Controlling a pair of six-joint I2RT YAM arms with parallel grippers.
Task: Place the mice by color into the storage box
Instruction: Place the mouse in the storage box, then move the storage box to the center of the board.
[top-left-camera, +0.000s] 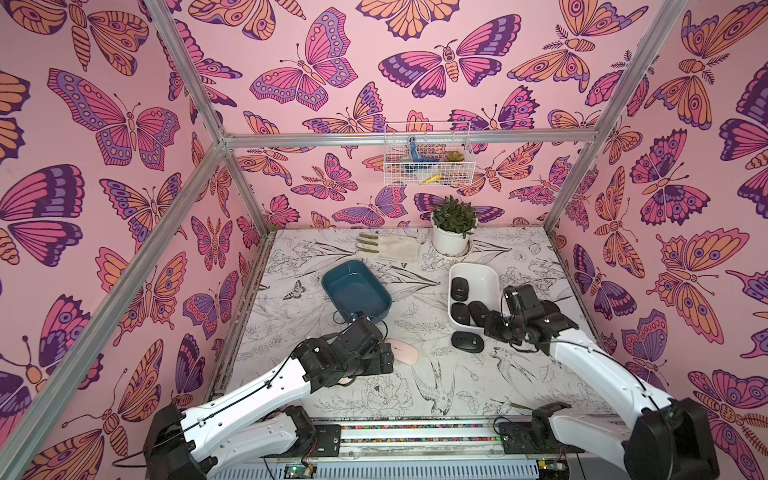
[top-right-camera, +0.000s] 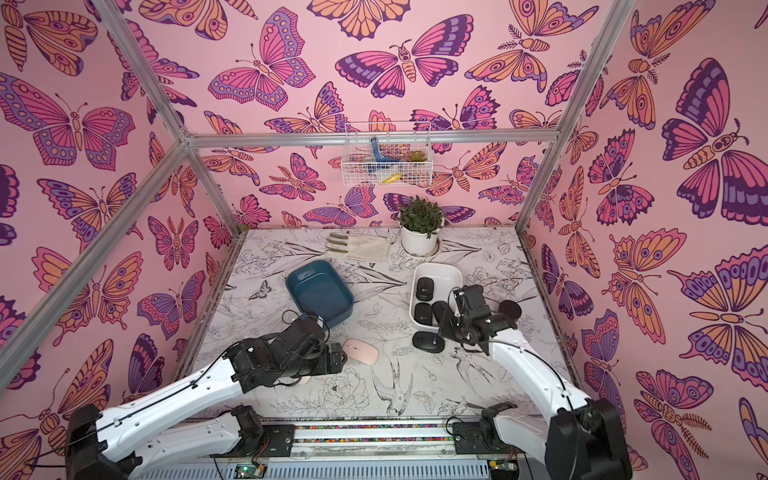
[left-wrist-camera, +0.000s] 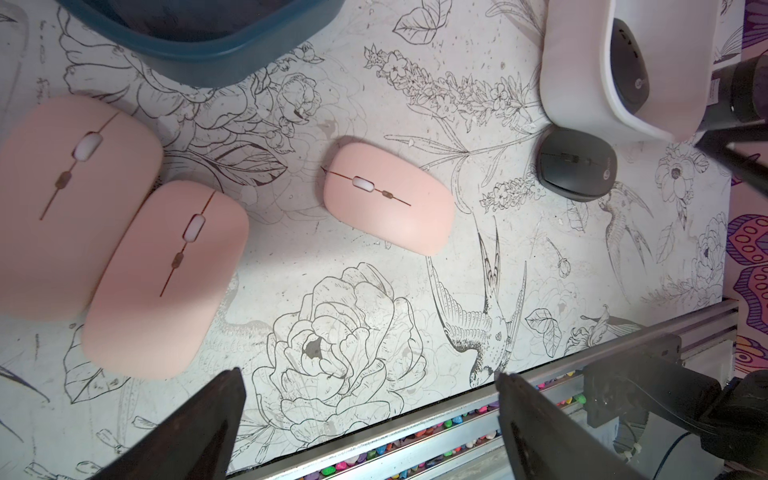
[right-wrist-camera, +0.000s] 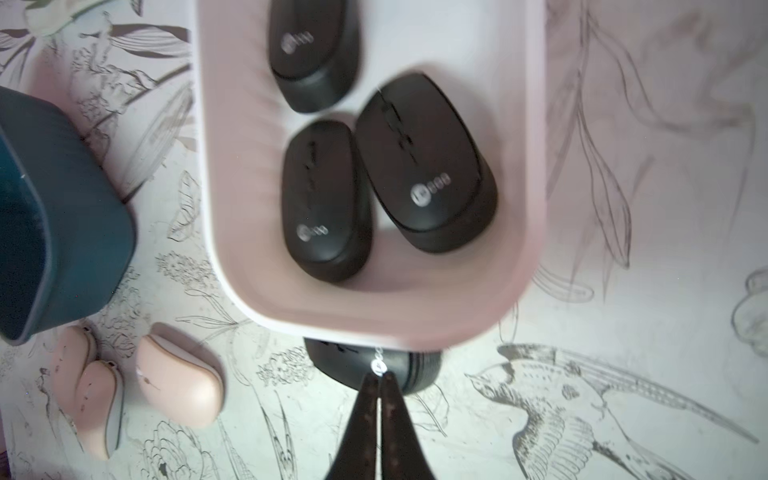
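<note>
Just beyond closed right gripper (right-wrist-camera: 379, 384): black mouse (right-wrist-camera: 332, 365).

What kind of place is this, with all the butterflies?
Probably a robot test booth, not a real room: two robot arms bolted to a rail, a metal frame holding butterfly wallpaper, and a small table with computer mice to sort.

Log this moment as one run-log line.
white bin: three black mice | blue bin: no mice | table: three pink mice, one black mouse | left tool: open | right tool: shut, holding nothing
</note>
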